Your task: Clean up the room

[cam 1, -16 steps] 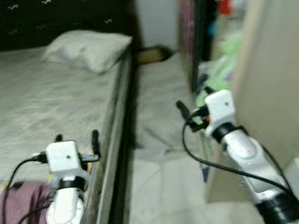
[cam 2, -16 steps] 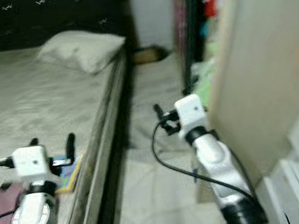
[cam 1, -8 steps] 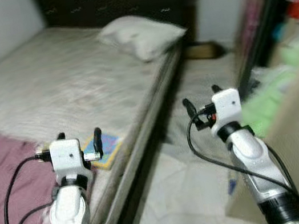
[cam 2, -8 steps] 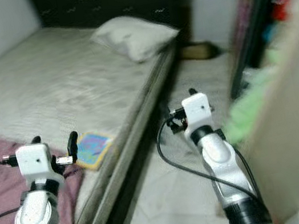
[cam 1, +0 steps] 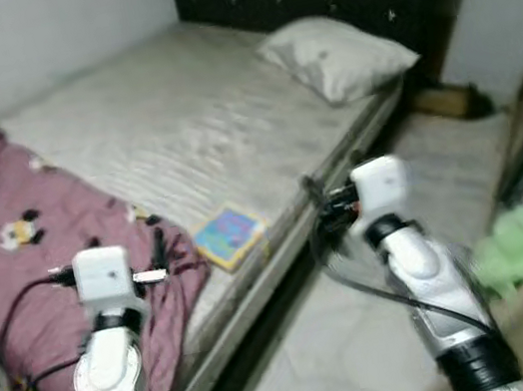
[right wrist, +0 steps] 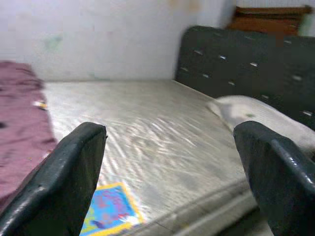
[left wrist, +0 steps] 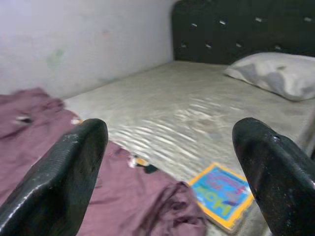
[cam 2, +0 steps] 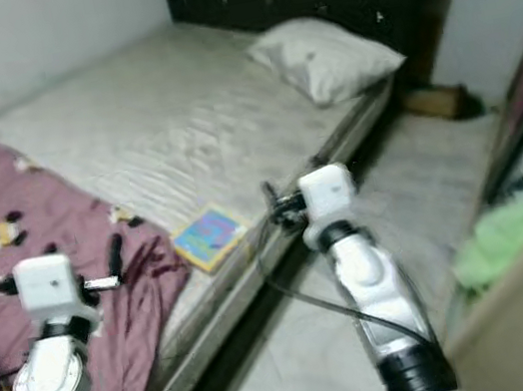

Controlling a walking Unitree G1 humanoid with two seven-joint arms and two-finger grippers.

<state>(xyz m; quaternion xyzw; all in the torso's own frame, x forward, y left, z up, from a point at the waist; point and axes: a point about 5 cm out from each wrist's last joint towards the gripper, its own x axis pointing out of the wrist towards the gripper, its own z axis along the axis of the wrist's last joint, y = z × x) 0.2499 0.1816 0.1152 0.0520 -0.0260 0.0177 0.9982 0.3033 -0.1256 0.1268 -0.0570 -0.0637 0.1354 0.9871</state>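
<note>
your left pincer point(left wrist: 167, 162) and right pincer point(right wrist: 172, 172) wide open, empty, facing book point(cam 1: 229, 237) at bed point(cam 1: 189, 127) edge, likely next pickup.

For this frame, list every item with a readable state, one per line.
left gripper: open, empty, raised over the blanket
right gripper: open, empty, held beside the bed edge
maroon blanket: crumpled, spilling over the bed edge
book: closed, lying flat near the mattress edge
pillow: lying at the headboard end
mattress: bare
</note>
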